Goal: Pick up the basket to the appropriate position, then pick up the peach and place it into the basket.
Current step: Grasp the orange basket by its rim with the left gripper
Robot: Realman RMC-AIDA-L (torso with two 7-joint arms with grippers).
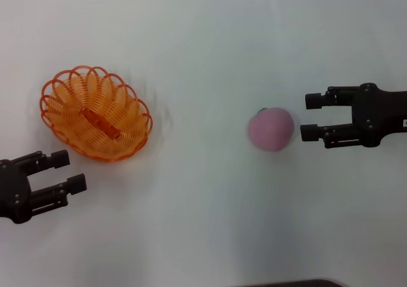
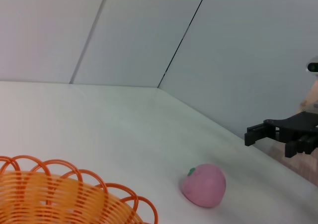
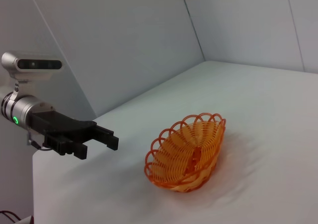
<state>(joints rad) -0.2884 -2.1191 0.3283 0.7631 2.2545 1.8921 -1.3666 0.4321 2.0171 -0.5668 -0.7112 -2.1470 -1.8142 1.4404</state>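
Basket (image 1: 96, 114), orange and oval with a scalloped rim, rests upright on the white bench (image 1: 203, 223); it holds nothing. Left claw (image 1: 69, 172) hovers just beside the basket, on the robot's side of it, fingers spread and touching nothing. Peach (image 1: 271, 129), pink with a small green stem spot, lies on the bench well apart from the basket, to the basket's right. Right claw (image 1: 310, 116) sits on the far side of the peach from the basket, fingers spread wide, tips just short of the fruit and gripping nothing. In the left wrist view only the basket's far side (image 2: 64, 194) shows, the rest cut off by the frame edge; the right claw (image 2: 251, 135) appears beyond the peach (image 2: 204, 185). In the right wrist view the peach is out of frame; basket (image 3: 187, 152) and left claw (image 3: 105, 138) show.
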